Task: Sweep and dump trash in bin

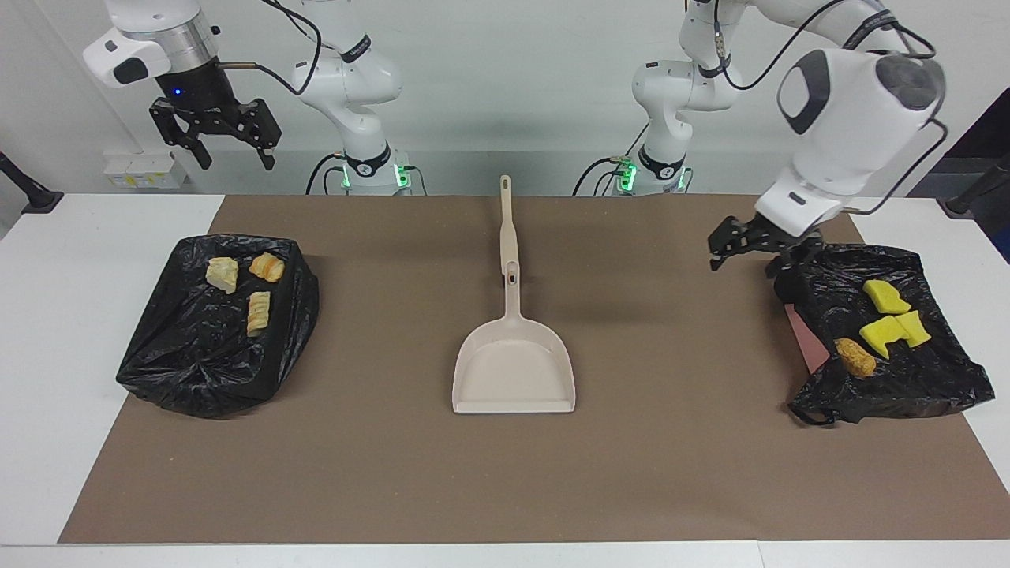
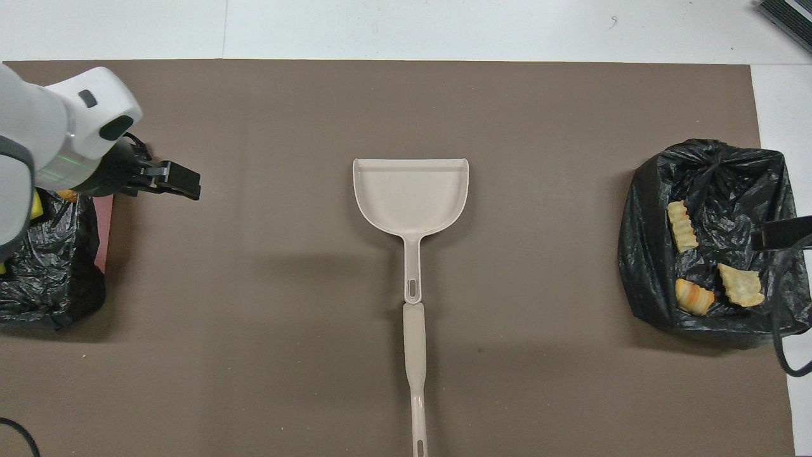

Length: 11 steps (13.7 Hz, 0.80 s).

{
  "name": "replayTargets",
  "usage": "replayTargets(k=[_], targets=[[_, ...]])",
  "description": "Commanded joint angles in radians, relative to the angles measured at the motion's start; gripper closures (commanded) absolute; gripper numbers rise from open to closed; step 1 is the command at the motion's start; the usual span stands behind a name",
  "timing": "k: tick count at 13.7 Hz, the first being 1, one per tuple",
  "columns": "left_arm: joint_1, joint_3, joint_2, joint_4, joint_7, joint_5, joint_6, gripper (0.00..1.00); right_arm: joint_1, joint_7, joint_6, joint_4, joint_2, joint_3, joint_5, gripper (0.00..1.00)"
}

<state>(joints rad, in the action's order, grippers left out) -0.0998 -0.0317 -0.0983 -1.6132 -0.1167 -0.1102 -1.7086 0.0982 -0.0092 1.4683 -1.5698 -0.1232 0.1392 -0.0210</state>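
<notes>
Going across the facing view for you: the right claw [image 1: 215, 140] hangs high up, over the edge of the worktop [image 1: 71, 315] at the right arm's end, fingers spread wide, nothing in it. That arm is waiting.

Below it you've got a black bag-lined bin [image 1: 217, 331] on the brown mat [image 1: 394, 473], w/ three crusty bread lumps [image 1: 222, 274] lying on top, well apart from everything else.

Mid-mat: the beige dustpan [image 1: 513, 367] lies flat, mouth pointing away from the robots, handle toward them. The brush handle [image 1: 506, 225] lies in line w/ the pan's handle, its end touching or just overlapping it, nearer the robots.

Next, the left claw [image 1: 750, 248] is over the mat just beside the second black bin [image 1: 907, 379], at the corner nearest the robots. It's fully open, empty.

On that bin: three yellow sponge pieces [image 1: 888, 315] bunched together, plus one orange bread lump [image 1: 855, 356] beside them. A pink bit of the bin shows under the bag at the edge facing the dustpan.
</notes>
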Motion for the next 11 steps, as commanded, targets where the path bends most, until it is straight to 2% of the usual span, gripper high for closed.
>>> replayTargets(k=[1, 4, 7, 11], targets=[[0.115, 0.007, 0.029, -0.013, -0.084, -0.002, 0.018, 0.0, 0.0, -0.002, 0.003, -0.012, -0.01, 0.002, 0.007, 0.0], [0.175, 0.007, 0.029, -0.008, -0.063, -0.002, 0.006, 0.0, 0.0, -0.001, 0.003, -0.012, -0.01, 0.002, 0.007, 0.0], [0.155, 0.021, 0.035, -0.001, 0.027, 0.0, 0.023, 0.0, 0.0, -0.003, 0.003, -0.012, -0.01, 0.002, 0.007, 0.0], [0.13, 0.029, 0.094, -0.001, 0.014, 0.064, 0.095, 0.0, 0.0, -0.001, 0.003, -0.012, -0.01, 0.002, 0.007, 0.0]])
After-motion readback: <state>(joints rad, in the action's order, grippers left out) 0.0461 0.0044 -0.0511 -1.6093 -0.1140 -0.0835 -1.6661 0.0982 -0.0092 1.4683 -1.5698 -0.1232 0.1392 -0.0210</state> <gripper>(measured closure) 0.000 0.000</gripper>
